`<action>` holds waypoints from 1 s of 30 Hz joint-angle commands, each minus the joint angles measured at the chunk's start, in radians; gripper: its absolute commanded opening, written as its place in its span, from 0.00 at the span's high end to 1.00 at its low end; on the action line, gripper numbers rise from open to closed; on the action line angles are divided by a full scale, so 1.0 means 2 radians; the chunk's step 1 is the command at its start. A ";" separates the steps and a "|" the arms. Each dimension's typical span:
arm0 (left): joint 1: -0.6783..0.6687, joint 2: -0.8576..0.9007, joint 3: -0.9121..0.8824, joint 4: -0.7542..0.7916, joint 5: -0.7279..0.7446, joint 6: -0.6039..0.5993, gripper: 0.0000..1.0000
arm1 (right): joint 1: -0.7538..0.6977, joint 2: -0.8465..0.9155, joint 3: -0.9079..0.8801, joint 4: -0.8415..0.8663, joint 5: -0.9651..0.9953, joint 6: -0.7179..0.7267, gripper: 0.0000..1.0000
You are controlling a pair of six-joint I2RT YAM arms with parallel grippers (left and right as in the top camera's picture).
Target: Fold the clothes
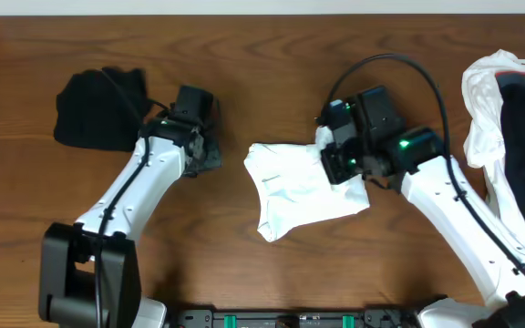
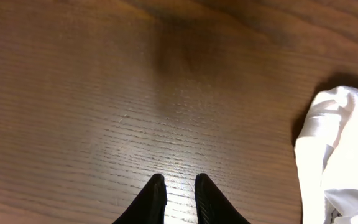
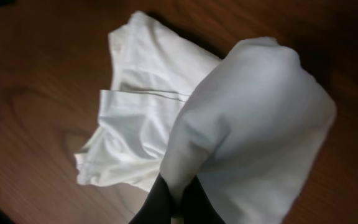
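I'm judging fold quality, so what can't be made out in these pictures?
- Overhead: right gripper fingertips, hidden under its own wrist.
- Overhead: heap of white and dark clothes, cut off at right edge.
- Right wrist: crumpled white fabric garment, lifted flap covers its lower layers.

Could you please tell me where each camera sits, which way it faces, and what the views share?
Overhead: above the table, looking straight down; both arms, left gripper and right gripper show.
Left wrist: on the left arm, facing down at bare wood; its two fingertips show, slightly apart.
Right wrist: on the right arm, facing down at the shirt; its fingers pinch a fold.
Shared: all three show the shirt.
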 commanded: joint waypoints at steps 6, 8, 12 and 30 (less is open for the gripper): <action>0.003 0.010 -0.007 0.005 -0.006 0.001 0.81 | 0.040 0.024 0.015 0.007 -0.005 0.005 0.99; 0.003 0.011 -0.007 0.006 -0.006 0.001 0.81 | 0.050 0.036 0.015 0.010 -0.006 0.005 0.99; 0.003 0.011 -0.007 0.007 -0.006 0.001 0.80 | 0.075 0.057 0.015 0.027 -0.008 0.008 0.99; 0.003 0.011 -0.007 0.009 -0.006 0.001 0.80 | 0.131 0.125 0.015 0.075 -0.007 0.020 0.99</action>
